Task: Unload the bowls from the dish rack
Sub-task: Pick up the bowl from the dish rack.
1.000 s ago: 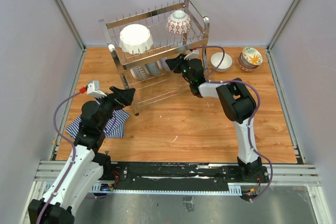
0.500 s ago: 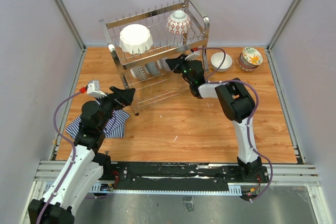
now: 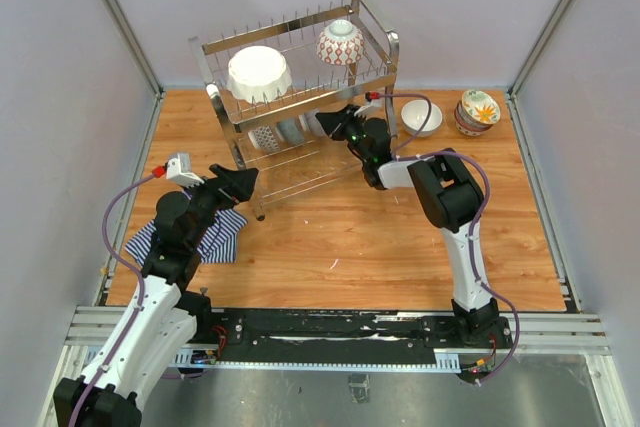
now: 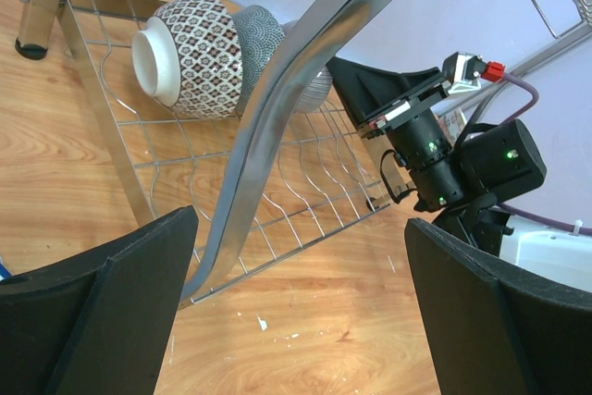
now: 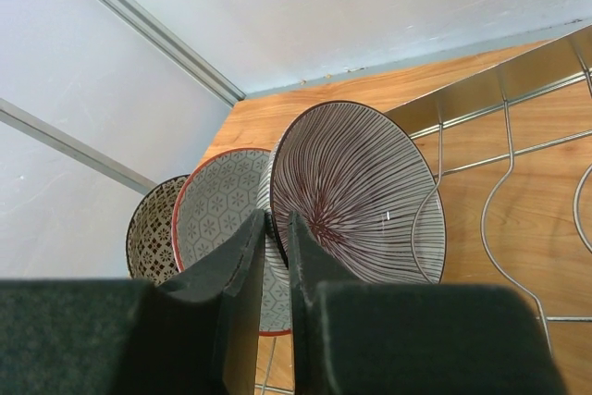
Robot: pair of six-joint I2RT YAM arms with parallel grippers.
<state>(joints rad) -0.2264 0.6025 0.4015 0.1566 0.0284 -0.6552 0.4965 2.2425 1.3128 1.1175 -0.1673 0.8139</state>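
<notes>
The chrome dish rack point(image 3: 300, 82) stands at the back of the table. Its top tier holds a large white scalloped bowl point(image 3: 259, 73) and a red lattice bowl point(image 3: 341, 44). On the lower tier several bowls stand on edge: a brown-striped bowl point(image 5: 361, 182), a grey hexagon-pattern bowl with a red rim point(image 5: 217, 210) and a dark patterned bowl point(image 5: 151, 228). My right gripper point(image 5: 278, 228) reaches into the lower tier point(image 3: 335, 125), shut on the striped bowl's rim. My left gripper point(image 4: 301, 302) hangs open and holds nothing, raised by the rack's front left leg point(image 4: 277, 108).
A plain white bowl point(image 3: 421, 118) sits on the table right of the rack. A stack of floral bowls point(image 3: 478, 111) stands at the back right corner. A blue-white striped cloth point(image 3: 215, 237) lies under my left arm. Grey walls close in the table.
The right arm's elbow has edged slightly left toward the rack. The left arm and the bowls have not moved.
</notes>
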